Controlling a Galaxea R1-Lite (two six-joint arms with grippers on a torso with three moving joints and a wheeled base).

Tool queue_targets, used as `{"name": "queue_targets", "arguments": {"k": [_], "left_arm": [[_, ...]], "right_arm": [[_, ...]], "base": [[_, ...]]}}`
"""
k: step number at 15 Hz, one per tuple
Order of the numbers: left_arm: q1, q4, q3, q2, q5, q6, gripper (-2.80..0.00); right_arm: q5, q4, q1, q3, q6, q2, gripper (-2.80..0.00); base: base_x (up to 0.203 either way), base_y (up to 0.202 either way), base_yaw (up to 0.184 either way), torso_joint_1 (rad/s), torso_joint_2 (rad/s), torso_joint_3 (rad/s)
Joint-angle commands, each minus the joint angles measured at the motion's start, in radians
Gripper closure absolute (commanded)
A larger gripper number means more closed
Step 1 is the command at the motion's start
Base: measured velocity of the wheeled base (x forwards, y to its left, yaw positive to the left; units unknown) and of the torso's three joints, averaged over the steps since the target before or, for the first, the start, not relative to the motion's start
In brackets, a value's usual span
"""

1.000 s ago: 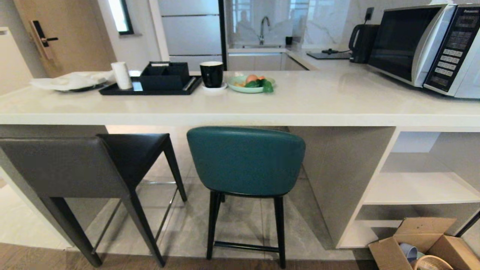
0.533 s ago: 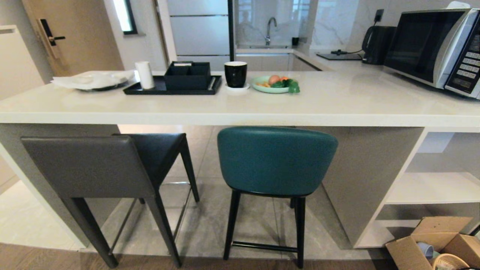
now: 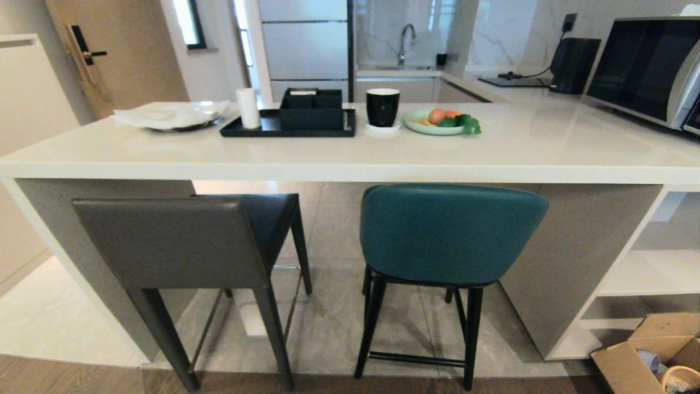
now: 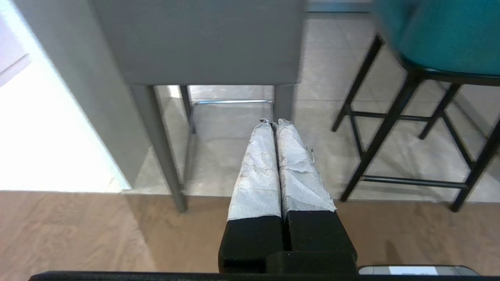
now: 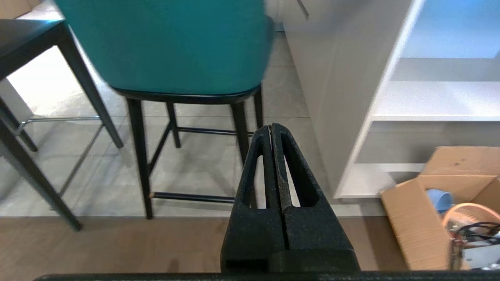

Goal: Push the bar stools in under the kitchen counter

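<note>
Two bar stools stand at the near side of the kitchen counter (image 3: 350, 158), their backs toward me. The dark-grey boxy stool (image 3: 175, 241) is on the left and the teal curved-back stool (image 3: 451, 232) on the right; both seats reach partly under the white slab. Neither arm shows in the head view. In the left wrist view my left gripper (image 4: 273, 121) is shut and empty, held low short of the grey stool (image 4: 203, 43). My right gripper (image 5: 271, 125) is shut and empty too, low beside the teal stool (image 5: 168, 43).
On the counter sit a black tray (image 3: 287, 125), a black mug (image 3: 383, 106), a green plate of vegetables (image 3: 440, 123) and a microwave (image 3: 645, 65). White open shelves (image 3: 651, 273) fill the counter's right end. An open cardboard box (image 3: 651, 353) lies on the floor there.
The whole head view has shifted: stools and counter now sit further right in the picture, so the camera has moved left. Nothing among the things themselves has moved.
</note>
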Motion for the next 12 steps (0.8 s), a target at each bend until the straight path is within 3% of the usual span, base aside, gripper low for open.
{"name": "queue_targets", "arguments": {"k": [1,8,12], "left_arm": [[0.0,0.0,0.0,0.002,0.0,0.0,0.0],[0.0,0.0,0.0,0.002,-0.002,0.0,0.0],[0.002,0.0,0.0,0.002,0.0,-0.001,0.0]], "right_arm": [[0.0,0.0,0.0,0.0,-0.001,0.001,0.0],[0.0,0.0,0.0,0.0,0.001,0.001,0.0],[-0.009,-0.006,0.0,0.0,0.058,0.001,0.0]], "base": [[0.0,0.197,0.001,0.003,0.0,0.007],[0.0,0.198,-0.001,0.003,0.0,0.002],[0.0,0.058,0.0,0.002,0.01,0.001]]}}
